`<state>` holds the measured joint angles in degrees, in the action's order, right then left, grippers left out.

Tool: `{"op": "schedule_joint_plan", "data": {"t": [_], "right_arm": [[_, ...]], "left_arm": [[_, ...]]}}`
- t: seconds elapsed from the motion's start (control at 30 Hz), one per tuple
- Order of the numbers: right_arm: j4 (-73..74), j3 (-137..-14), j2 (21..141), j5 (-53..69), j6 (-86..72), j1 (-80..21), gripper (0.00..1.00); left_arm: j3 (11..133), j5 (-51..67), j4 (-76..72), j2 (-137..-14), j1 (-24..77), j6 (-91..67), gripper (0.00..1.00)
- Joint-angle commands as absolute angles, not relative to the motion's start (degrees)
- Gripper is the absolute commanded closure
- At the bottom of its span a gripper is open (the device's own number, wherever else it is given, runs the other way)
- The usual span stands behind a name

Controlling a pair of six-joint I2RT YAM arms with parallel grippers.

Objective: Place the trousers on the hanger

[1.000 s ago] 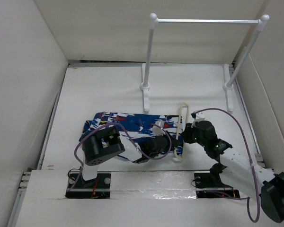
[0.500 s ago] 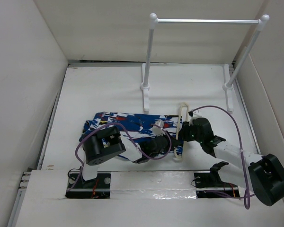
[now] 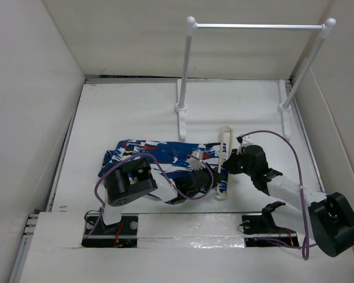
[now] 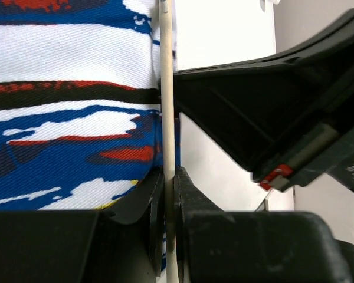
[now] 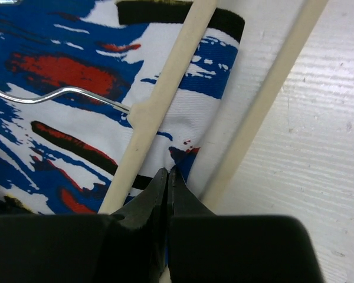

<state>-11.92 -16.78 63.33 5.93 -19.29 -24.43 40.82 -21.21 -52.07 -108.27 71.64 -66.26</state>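
The trousers (image 3: 156, 154) lie flat at the table's near middle, printed blue, white, red and black. The cream hanger (image 3: 225, 154) lies across their right end. My left gripper (image 3: 216, 185) is shut on the hanger's thin bar (image 4: 167, 118), near its front end. My right gripper (image 3: 228, 167) is shut on the trousers' edge (image 5: 186, 138), pinching the cloth between the hanger's two cream bars (image 5: 165, 88). The hanger's wire hook (image 5: 53, 94) lies on the cloth. In the left wrist view the trousers (image 4: 71, 106) fill the left and the right gripper's black body (image 4: 265, 112) sits close on the right.
A tall white two-post rail (image 3: 256, 26) stands at the back right, its feet (image 3: 181, 118) on the table just behind the trousers. White walls close in the table on the left, back and right. A taped front edge (image 3: 183, 227) runs by the arm bases.
My right arm has swung its elbow in and its gripper has closed on the trousers' edge. The hanger has shifted slightly up and left. My left gripper has held its grip.
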Motion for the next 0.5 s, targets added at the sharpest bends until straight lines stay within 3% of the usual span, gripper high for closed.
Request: {"op": "schedule_joint_plan", "data": {"t": [0.0,0.27,0.47], "right_arm": [[-13.2,-18.6,59.4,6.2,-17.9,-22.2,1.0],[-4.9,-23.2,48.9,9.4,-15.4,-15.2,1.0],[-4.1,-26.7,48.9,16.9,-14.1,-7.0,1.0]], "left_arm": [[39.8,-25.2,-51.8,-106.7,71.7,-64.3,1.0],[38.4,-23.9,-51.7,-106.8,68.8,-64.1,1.0],[38.0,-23.2,-51.7,-107.8,68.8,-64.2,1.0]]}}
